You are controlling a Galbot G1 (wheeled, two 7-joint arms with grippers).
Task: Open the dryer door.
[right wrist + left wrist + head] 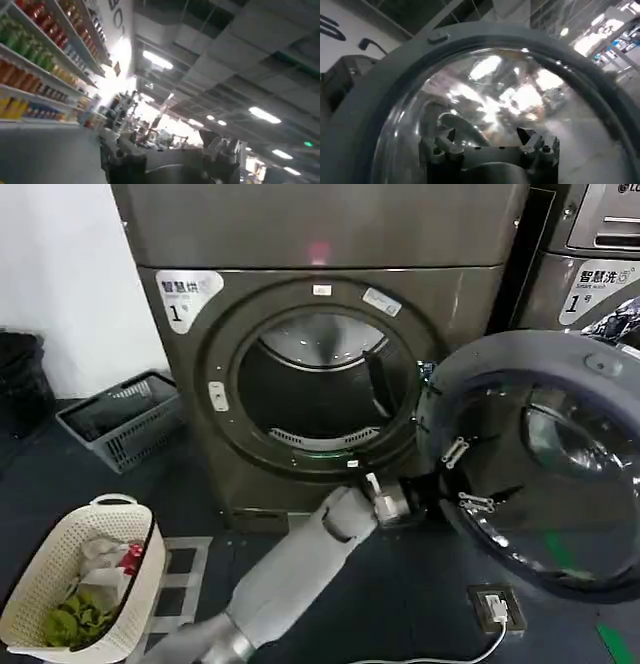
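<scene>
You face an open dryer on a dark floor (60, 474), with a grey basket (125, 419) and a cream laundry basket (80, 584).

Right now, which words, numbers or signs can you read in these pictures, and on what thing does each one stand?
"1": on the white corner label of the dryer, under the Chinese characters "智慧烘".
"1": on the white label of the neighbouring machine, under the Chinese characters "智慧洗".
Small stickers above the drum opening: too small to read.
Large dark letters on the store wall: cut off, unreadable.
The open dryer door: no text.
</scene>
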